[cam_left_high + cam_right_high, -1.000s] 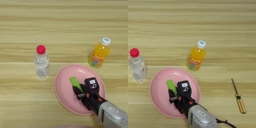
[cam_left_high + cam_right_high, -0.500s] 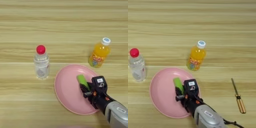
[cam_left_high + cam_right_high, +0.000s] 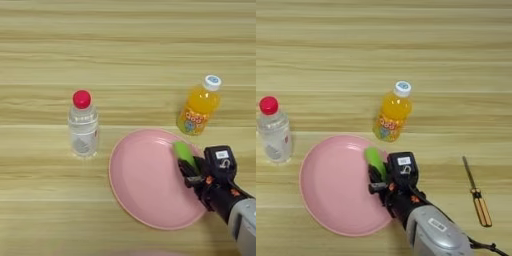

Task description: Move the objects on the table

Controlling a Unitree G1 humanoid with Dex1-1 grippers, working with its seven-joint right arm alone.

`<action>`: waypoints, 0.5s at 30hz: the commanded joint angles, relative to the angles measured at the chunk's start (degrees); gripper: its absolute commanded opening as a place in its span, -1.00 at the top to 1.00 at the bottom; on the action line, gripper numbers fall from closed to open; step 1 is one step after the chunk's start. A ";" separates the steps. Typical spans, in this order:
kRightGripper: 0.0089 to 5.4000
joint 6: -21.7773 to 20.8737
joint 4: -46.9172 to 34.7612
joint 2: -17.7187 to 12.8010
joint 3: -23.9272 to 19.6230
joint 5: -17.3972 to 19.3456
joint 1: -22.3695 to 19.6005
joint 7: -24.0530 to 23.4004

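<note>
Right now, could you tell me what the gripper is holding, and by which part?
The right gripper holds the green block by its near end, over the plate's right rim.

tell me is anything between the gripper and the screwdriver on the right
Nothing visible. The right gripper, with the green block at its fingers, is over the pink plate's right side. The screwdriver lies on bare table further right; the juice bottle stands behind.

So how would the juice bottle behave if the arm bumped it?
The juice bottle stands upright, tall on a narrow base, so it would likely tip. Its round body suggests it would then roll across the table. It looks nearly full, so probably fairly heavy.
</note>
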 commanded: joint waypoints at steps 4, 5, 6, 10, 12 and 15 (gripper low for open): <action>0.48 -2.17 -1.88 -1.16 -5.28 0.99 -1.06 0.74; 0.48 -2.23 -1.84 -1.25 -6.03 1.09 -0.91 0.94; 0.48 -2.31 -1.76 -1.37 -6.74 1.17 -0.76 1.13; 0.48 -2.45 -1.49 -1.74 -9.50 1.59 -0.56 1.89; 0.48 -2.52 -1.37 -1.89 -10.46 1.73 -0.44 2.15; 0.48 -2.70 -0.83 -2.11 -12.14 1.85 -0.31 2.74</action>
